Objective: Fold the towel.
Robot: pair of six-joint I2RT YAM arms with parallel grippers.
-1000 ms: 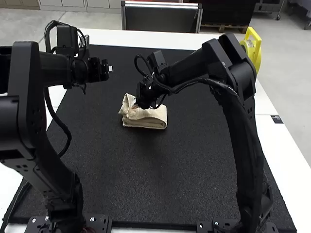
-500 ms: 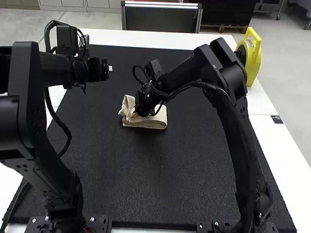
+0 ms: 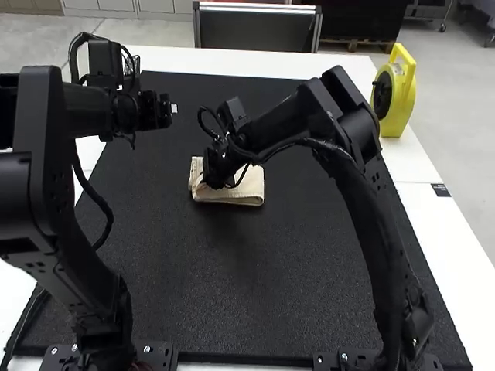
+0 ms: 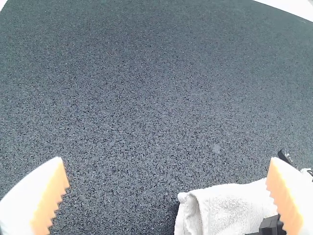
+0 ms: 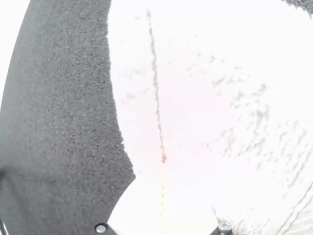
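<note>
The cream towel [image 3: 249,184] lies as a small folded bundle in the middle of the dark mat. My right gripper [image 3: 213,183] is down over its left part, hiding some of the cloth. Seen from the right wrist, the right gripper [image 5: 164,164] has its fingers together against the towel [image 5: 205,73], beside a stitched line; whether any cloth is pinched is unclear. Up and left of the towel, my left gripper [image 3: 168,110] hangs above the mat. In the left wrist view the left gripper [image 4: 168,196] is open and empty, with the towel [image 4: 225,208] beyond one finger.
The dark mat [image 3: 255,294] covers most of the white table [image 3: 448,239]. A yellow reel [image 3: 398,108] stands at the right back edge. The right arm reaches across the mat's right half.
My right gripper has moved left and slightly down over the towel. The raised flap at the towel's left end now lies flatter. The left arm has barely shifted.
</note>
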